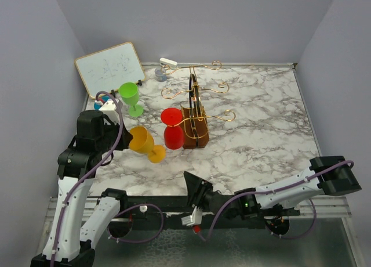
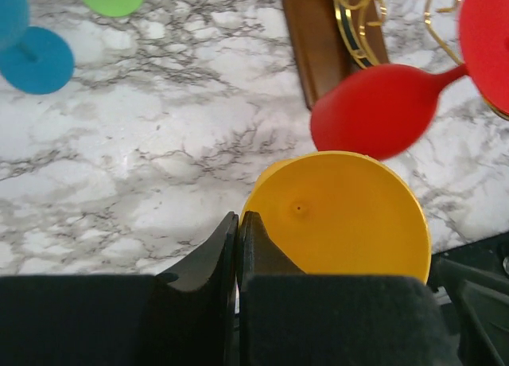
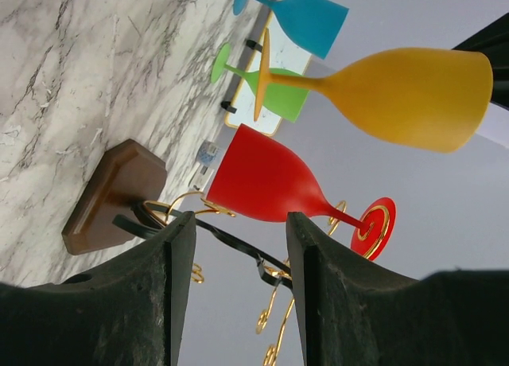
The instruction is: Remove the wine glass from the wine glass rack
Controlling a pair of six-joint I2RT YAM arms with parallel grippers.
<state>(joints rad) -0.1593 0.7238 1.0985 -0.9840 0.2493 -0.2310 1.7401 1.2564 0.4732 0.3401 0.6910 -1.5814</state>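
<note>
Pale lilac walls close in a white, grey-veined marble table (image 1: 261,127). At its middle stands the wine glass rack (image 1: 196,136), a brown wooden block carrying a tall gold wire frame with curled arms. A red plastic wine glass (image 1: 173,130) hangs upside down on the rack's left side. Its foot is caught in a wire curl and its bowl points down just beside the block, so it has not yet been taken off.

Near the rack's front, the right gripper (image 3: 240,216) faces this glass with jaws part open and empty, lined up as if to close around the bowl.

Left of the rack, just beside the red glass, a yellow plastic wine glass (image 1: 142,140) is held bowl-up. The left gripper (image 2: 237,231) is pinched tight, apparently on the yellow glass's thin rim, probably to set it down clear of the rack.

Further left of the rack are a green wine glass (image 1: 131,96) and a blue wine glass (image 2: 32,56).
</note>
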